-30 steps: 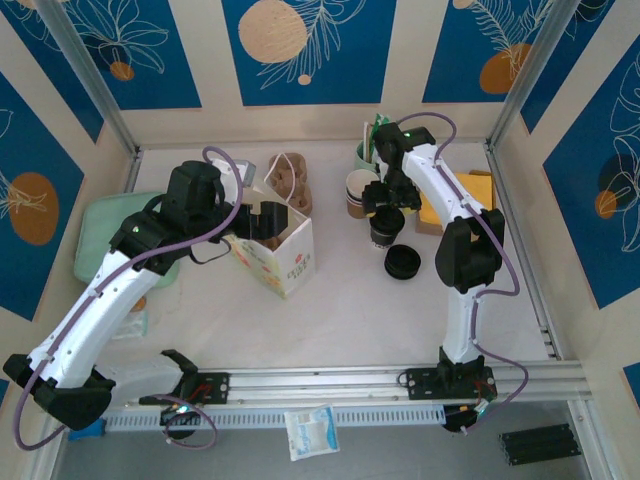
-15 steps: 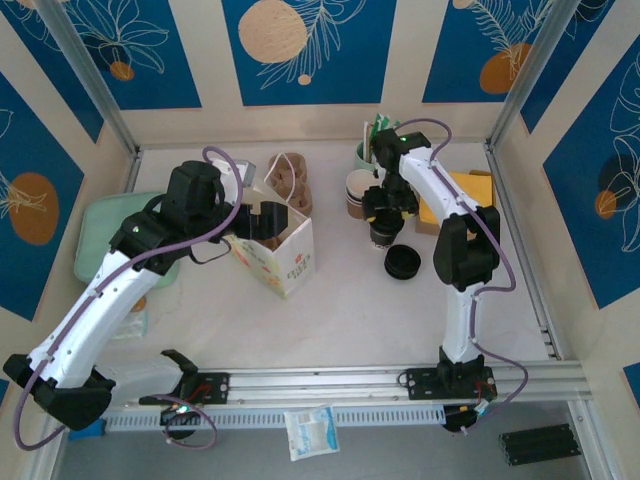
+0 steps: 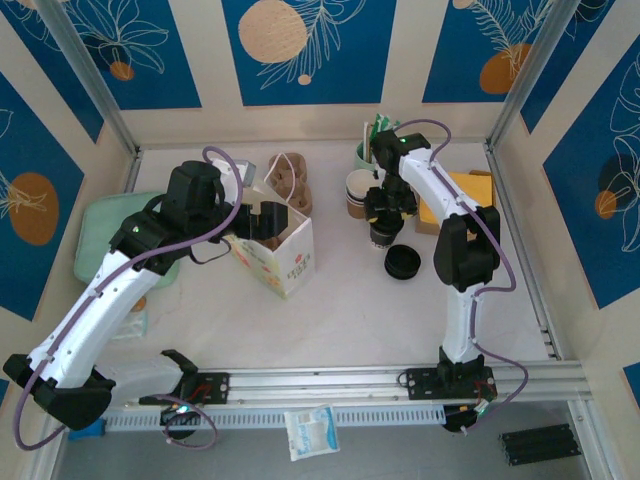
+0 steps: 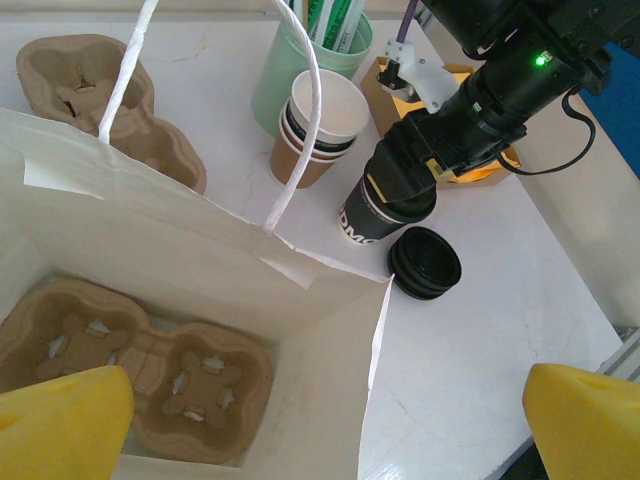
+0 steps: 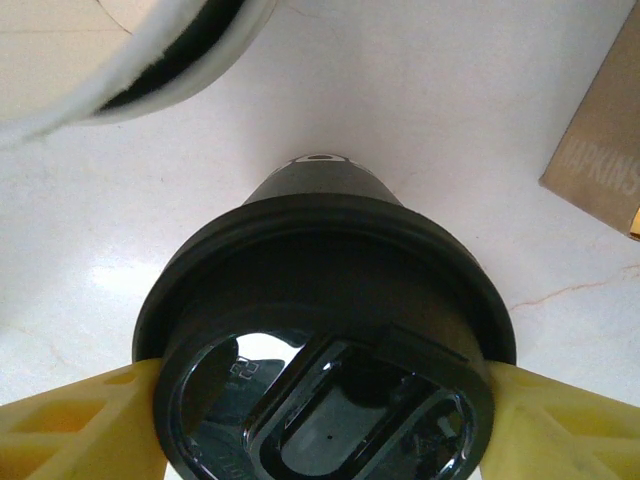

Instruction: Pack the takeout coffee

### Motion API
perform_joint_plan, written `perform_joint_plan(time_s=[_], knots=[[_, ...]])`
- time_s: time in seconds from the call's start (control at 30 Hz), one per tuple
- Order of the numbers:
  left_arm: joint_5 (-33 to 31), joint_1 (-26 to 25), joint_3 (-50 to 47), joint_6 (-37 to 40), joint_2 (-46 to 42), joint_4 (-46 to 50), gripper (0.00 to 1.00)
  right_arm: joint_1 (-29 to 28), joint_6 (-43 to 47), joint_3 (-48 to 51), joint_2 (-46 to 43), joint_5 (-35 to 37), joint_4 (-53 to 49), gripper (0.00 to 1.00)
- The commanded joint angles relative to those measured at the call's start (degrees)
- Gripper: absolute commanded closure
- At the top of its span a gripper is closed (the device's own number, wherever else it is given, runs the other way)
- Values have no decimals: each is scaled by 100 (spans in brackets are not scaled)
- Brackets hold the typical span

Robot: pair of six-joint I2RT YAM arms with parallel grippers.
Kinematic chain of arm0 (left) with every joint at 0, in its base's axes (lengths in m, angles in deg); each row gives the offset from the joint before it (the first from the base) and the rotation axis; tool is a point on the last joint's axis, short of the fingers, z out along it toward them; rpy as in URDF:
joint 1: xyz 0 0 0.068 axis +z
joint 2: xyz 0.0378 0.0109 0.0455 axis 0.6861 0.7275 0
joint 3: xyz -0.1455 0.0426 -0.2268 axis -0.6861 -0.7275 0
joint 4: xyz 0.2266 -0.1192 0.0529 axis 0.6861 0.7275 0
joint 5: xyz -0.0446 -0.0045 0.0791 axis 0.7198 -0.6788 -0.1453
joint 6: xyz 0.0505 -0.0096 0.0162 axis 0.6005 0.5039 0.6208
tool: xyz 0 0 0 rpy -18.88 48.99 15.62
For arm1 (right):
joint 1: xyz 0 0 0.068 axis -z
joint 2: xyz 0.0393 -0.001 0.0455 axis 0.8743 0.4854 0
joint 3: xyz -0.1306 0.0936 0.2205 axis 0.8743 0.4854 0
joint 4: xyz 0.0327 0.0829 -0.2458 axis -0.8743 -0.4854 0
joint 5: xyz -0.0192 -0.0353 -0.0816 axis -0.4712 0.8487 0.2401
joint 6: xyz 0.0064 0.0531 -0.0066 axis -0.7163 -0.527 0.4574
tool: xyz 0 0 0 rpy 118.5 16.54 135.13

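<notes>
The takeout coffee [image 3: 382, 236] is a dark paper cup [image 4: 362, 226] with white lettering and a black lid [image 5: 325, 330], standing upright on the white table right of centre. My right gripper [image 3: 386, 208] comes down over it from above, and its yellow fingers [image 5: 70, 415] press against both sides of the lid rim. My left gripper [image 3: 262, 220] hangs open above the open white paper bag [image 3: 290, 252]. Its yellow fingertips [image 4: 60, 425] are spread wide over the bag's mouth [image 4: 200, 250]. A brown cup carrier [image 4: 140, 350] lies on the bag's floor.
A stack of lidless cups [image 4: 320, 125] and a green holder with straws [image 4: 310, 50] stand just behind the coffee. Loose black lids [image 4: 425, 262] lie beside it. Spare carriers [image 3: 288, 178] sit at the back, a napkin box [image 5: 600, 150] at the right, a green tray [image 3: 105, 235] at the left.
My right gripper has moved slightly down over the coffee and its fingers have closed in onto the lid. The left arm and the bag have not moved.
</notes>
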Motion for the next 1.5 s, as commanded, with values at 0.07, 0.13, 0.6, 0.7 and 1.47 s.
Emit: perform_joint_plan(time_s=[0.07, 0.13, 0.6, 0.7, 1.47], knots=[[3, -30, -30, 42, -84, -88, 1, -36, 3, 216, -94, -27, -3, 31], [2, -33, -50, 39, -95, -100, 1, -62, 3, 242, -139, -20, -3, 31], [-6, -36, -154, -31, -199, -118, 1, -173, -48, 404, -574, 27, 24, 33], [-15, -40, -158, -36, -225, -105, 1, -199, -65, 453, -705, 49, 32, 33], [-677, -31, -268, -18, -798, 298, 1, -859, -247, 559, -1740, 172, -242, 33]])
